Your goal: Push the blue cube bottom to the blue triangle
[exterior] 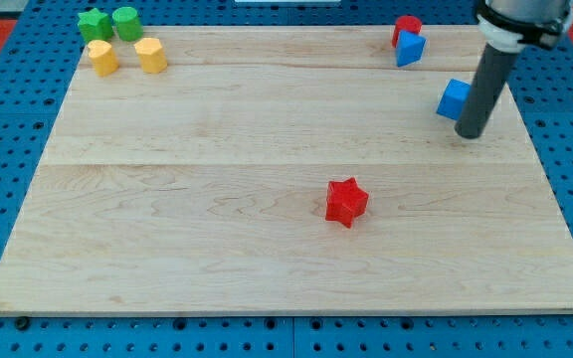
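Observation:
The blue cube (pixel 453 98) sits on the wooden board near the view's right edge, partly hidden by my rod. The blue triangle (pixel 410 49) lies above and a little left of it, near the view's top, touching a red block (pixel 406 28). My tip (pixel 471 133) rests on the board just right of and slightly below the blue cube, close against it.
A red star (pixel 346 202) lies near the board's middle. At the view's top left sit two green blocks (pixel 95 24) (pixel 126 21) and two yellow blocks (pixel 103 58) (pixel 150 55). The wooden board (pixel 217 249) rests on a blue pegboard.

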Robot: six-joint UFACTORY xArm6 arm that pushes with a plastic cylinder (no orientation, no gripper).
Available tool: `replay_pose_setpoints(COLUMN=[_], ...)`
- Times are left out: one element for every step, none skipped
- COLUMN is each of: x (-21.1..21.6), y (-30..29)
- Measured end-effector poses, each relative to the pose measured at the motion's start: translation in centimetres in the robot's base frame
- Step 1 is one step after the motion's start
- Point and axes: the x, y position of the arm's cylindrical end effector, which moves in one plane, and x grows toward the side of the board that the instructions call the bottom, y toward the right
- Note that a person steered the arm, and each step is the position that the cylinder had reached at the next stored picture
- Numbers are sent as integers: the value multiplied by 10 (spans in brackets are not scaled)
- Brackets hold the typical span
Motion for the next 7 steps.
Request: replay_pose_setpoints(x=[-16, -57, -87, -114, -129, -129, -108], y=[5, 8, 8, 7, -21, -59, -23])
